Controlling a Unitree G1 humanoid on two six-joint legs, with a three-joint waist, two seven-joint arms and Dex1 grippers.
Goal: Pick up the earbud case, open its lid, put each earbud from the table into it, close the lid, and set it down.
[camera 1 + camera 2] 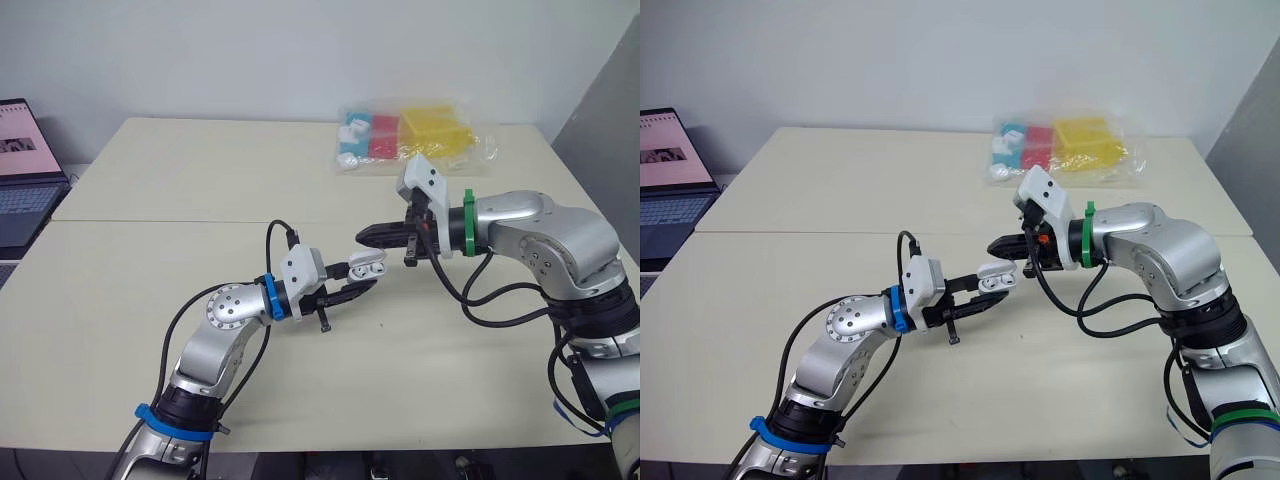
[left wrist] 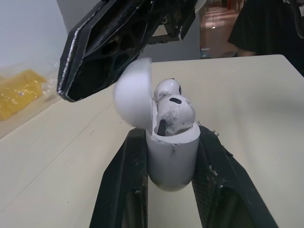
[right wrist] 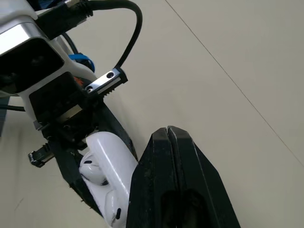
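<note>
Pale beige tabletop (image 1: 150, 300) runs back to a plain white wall (image 1: 300, 50), and both arms meet above its middle.

The left gripper (image 1: 362, 277) has its two black fingers parted just as wide as the small white glossy plastic earbud case (image 2: 173, 156). They clamp its rounded body from either side and hold it off the table. The case's domed hinged lid (image 2: 135, 95) stands open, tipped back toward the table's far edge. Two white earbuds sit in the body between the fingers. The nearer one (image 2: 175, 111) has a dark oval vent, the other (image 2: 167, 89) is tucked behind it, and both heads rise above the rim.

The right gripper (image 1: 365, 236) has its black fingers pressed flat together with nothing between them. Its pointed tip hangs just above the open lid. Whether it touches the lid cannot be told.

Beyond the right gripper, at the table's far edge, lies a clear plastic bag (image 1: 415, 135) of yellow, red and blue pieces. Well off to the left gripper's outer side, an open dark laptop (image 1: 25, 170) sits on a separate surface.
</note>
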